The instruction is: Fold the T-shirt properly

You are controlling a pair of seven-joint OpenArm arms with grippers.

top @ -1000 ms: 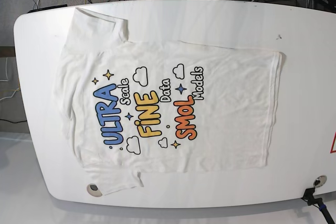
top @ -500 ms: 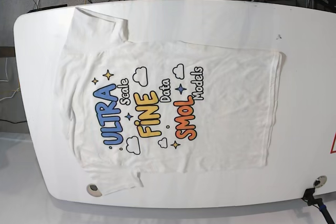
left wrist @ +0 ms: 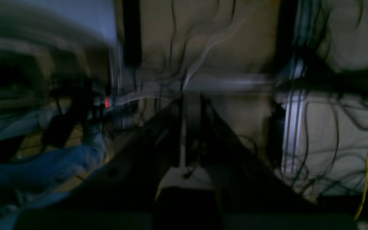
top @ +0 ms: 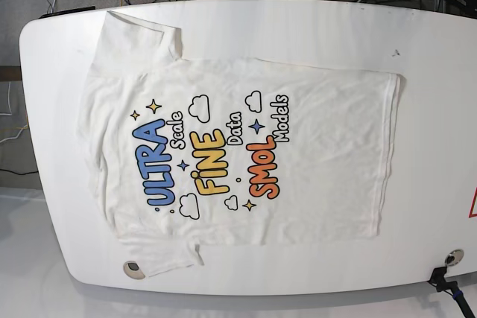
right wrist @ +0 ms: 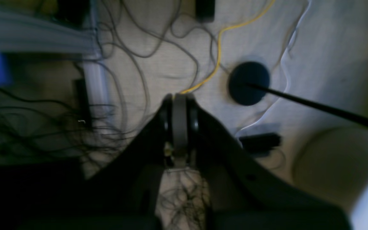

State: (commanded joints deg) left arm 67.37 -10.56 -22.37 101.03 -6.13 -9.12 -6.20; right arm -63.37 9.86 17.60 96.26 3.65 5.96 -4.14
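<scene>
The T-shirt lies spread flat on the white table, print side up, with its collar end at the left and its hem at the right. Both sleeves are spread out, one toward the far left corner and one at the near left edge. No gripper shows in the base view. In the blurred left wrist view, my left gripper hangs over the floor with its dark fingers close together and nothing in them. My right gripper is shut with nothing held, also above the floor.
Tangled cables cover the floor beyond the table's far edge. A yellow cable and a dark round disc lie below the right gripper. A round grommet sits at the table's near left edge and a black clamp at its near right.
</scene>
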